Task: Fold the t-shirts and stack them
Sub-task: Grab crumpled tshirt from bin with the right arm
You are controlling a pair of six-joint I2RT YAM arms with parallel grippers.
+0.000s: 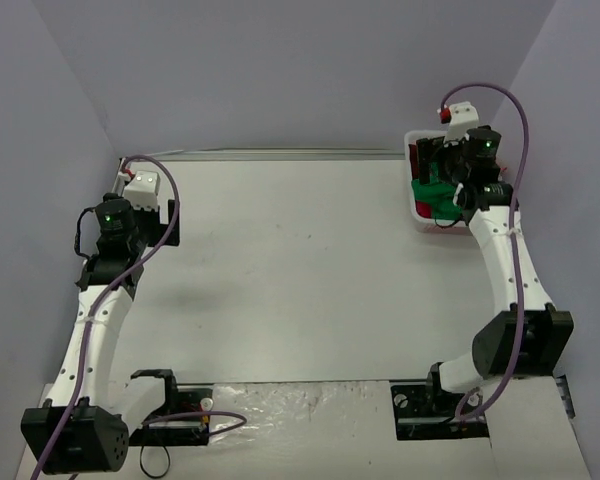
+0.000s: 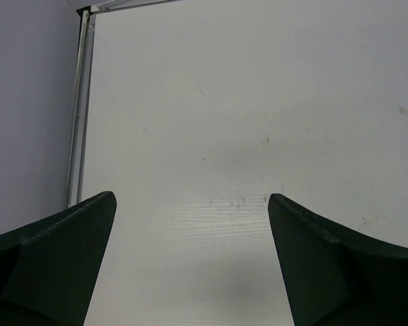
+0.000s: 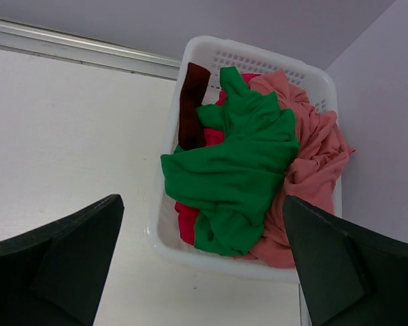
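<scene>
A bright green t-shirt (image 3: 241, 163) lies crumpled on top of the pile in a white slatted basket (image 3: 190, 248) at the table's far right corner. A crimson red shirt (image 3: 188, 221) shows under it, a salmon pink shirt (image 3: 311, 156) fills the right side, and a dark maroon cloth (image 3: 192, 102) lies at the left. In the top view the green shirt (image 1: 425, 190) peeks out under the right arm. My right gripper (image 3: 202, 234) is open and empty, hovering above the basket's near rim. My left gripper (image 2: 192, 227) is open and empty over bare table at the far left.
The white table (image 1: 300, 270) runs between the arms. Grey walls close in the back and both sides. A metal rail (image 2: 78, 109) lines the table's left edge near my left gripper. A crinkled plastic sheet (image 1: 290, 400) lies at the near edge between the arm bases.
</scene>
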